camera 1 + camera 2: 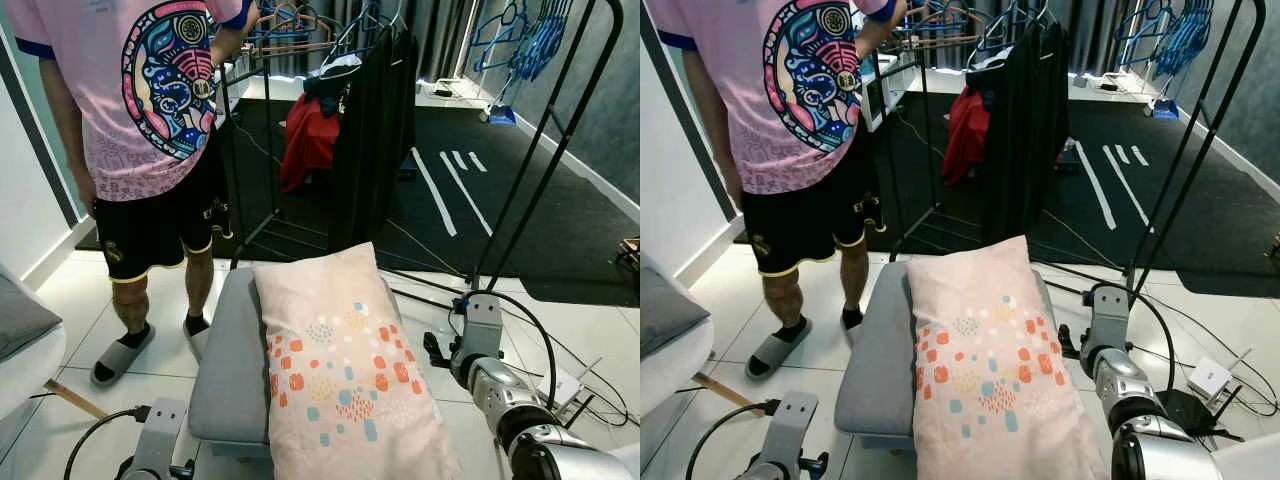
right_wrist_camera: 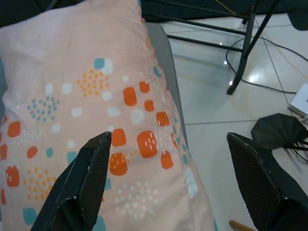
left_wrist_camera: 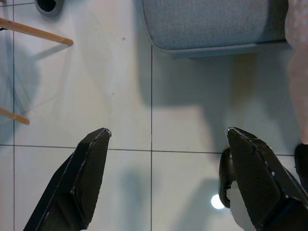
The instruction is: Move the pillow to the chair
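Pillow (image 1: pixel 340 365), pink with orange and blue dots, lies lengthwise on your grey cushioned chair (image 1: pixel 228 365). Your right gripper (image 2: pixel 168 185) hangs wide open over its edge, holding nothing; your left gripper (image 3: pixel 168 180) gapes empty above the floor tiles (image 3: pixel 115 96). A person (image 1: pixel 150 120) stands beside the chair.

Legible text: none confirmed. Black shorts (image 1: pixel 810 220) on the person carry small gold lettering near the hem at the robot's right side; too small to read. A small crest sits on the other leg of the shorts, also unreadable. Pink shirt (image 1: pixel 130 90) bears a round multicoloured graphic; no letters can be made out in it. Pillow (image 1: pixel 345 370) carries a dot-and-square pattern only.
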You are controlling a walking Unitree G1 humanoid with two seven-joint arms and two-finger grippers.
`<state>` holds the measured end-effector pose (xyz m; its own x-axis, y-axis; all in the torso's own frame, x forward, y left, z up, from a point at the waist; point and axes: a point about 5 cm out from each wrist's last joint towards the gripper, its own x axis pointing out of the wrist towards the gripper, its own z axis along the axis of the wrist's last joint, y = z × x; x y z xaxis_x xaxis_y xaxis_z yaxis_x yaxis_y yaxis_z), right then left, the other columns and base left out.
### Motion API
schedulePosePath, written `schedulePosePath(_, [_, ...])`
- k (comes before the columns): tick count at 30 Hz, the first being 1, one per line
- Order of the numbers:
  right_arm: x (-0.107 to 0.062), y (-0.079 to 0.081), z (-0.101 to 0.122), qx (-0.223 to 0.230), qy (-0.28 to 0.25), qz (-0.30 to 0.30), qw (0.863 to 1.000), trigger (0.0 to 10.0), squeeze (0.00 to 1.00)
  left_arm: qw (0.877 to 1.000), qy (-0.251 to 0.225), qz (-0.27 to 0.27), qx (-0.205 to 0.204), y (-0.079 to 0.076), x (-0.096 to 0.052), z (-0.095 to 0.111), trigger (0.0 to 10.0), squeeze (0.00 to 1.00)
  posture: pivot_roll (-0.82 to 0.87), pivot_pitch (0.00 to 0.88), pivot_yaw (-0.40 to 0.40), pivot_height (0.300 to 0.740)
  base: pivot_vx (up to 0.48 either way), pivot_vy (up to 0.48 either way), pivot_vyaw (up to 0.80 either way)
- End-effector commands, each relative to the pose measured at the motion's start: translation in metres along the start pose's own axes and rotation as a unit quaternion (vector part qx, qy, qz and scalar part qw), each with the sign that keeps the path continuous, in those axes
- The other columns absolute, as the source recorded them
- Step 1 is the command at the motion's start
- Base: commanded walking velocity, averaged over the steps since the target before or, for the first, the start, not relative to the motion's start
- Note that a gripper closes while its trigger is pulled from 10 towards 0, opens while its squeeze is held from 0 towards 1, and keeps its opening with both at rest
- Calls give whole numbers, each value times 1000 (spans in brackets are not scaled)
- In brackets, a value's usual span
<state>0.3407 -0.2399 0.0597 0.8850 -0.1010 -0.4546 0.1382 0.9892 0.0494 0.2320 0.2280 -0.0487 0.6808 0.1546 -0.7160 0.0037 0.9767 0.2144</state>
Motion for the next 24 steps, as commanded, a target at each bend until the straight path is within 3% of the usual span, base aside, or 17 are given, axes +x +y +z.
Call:
schedulePosePath(1, [1, -2, 6, 13, -2, -1, 1000, 10000, 0, 1000, -9, 3, -19, -1, 0, 3, 10000, 0, -79, 20, -51, 690, 0, 0, 0])
schedulePosePath(5, [1, -3, 7, 14, -4, -1, 1000, 10000, 0, 1000, -10, 5, -25, 0, 0, 3, 10000, 0, -79, 20, -51, 680, 0, 0, 0])
schedulePosePath(7, [1, -8, 20, 17, -20, -7, 1000, 10000, 0, 1000, -12, 5, -28, 0, 0, 4, 10000, 0, -81, 29, -54, 670, 0, 0, 0])
schedulePosePath(14, [0, -16, 33, 23, -38, -14, 999, 10000, 0, 1000, -10, 5, -24, -1, 1, 5, 10000, 0, -82, 32, -55, 650, 0, 0, 0])
schedulePosePath(24, [0, -17, 42, 31, -52, -11, 998, 10000, 0, 1000, -10, 4, -21, -1, 1, 5, 10000, 0, -85, 35, -50, 625, 0, 0, 0])
